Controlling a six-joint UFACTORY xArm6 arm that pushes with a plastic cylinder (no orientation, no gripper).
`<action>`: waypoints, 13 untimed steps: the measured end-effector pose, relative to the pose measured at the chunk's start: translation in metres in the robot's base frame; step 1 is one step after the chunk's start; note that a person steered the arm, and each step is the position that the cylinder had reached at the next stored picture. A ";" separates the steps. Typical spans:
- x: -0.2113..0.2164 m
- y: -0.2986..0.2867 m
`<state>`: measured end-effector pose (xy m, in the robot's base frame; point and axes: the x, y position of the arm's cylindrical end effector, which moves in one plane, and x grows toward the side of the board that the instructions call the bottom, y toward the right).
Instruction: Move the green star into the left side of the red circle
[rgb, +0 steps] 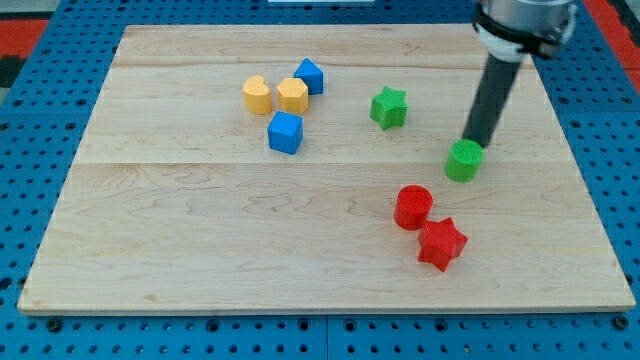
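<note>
The green star (388, 107) lies on the wooden board, right of centre toward the view's top. The red circle (412, 207) is a short red cylinder below it, toward the view's bottom right. My tip (473, 143) is the lower end of the dark rod, to the right of the green star and above the red circle. It stands right at the top edge of a green cylinder (463, 160). The green star is apart from my tip and from the red circle.
A red star (441, 243) touches the red circle at its lower right. At the view's upper left sit a yellow heart (257, 95), a yellow hexagon (292, 95), a blue triangular block (309, 76) and a blue cube (285, 132). The board (150, 250) lies on a blue pegboard.
</note>
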<state>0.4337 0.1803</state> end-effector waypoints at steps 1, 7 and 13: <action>0.029 -0.063; -0.078 -0.167; -0.009 -0.180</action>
<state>0.4252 0.0005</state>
